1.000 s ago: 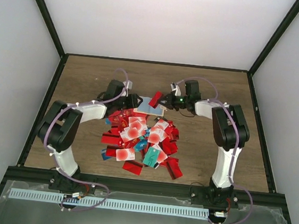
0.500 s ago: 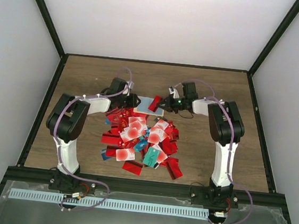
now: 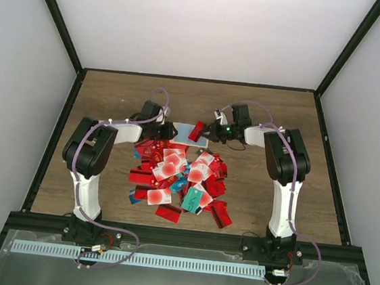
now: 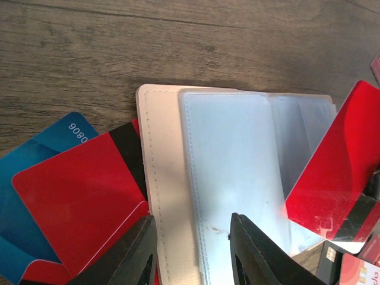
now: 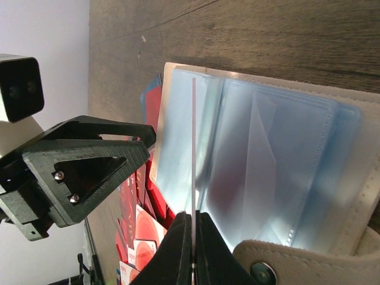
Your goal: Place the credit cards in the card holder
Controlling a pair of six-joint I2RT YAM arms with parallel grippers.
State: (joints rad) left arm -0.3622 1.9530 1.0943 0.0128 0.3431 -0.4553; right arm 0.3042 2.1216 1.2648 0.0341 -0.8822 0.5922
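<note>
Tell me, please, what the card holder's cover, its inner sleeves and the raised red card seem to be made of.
The cover: matte beige, stitched edge; probably faux leather. The sleeves: clear glossy plastic film, catching light. The red card: stiff, smooth plastic, apparently, with a black stripe.

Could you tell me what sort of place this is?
Probably a robot test booth: white walls in a black frame, a wood-grain table, a left arm and right arm bolted on.
</note>
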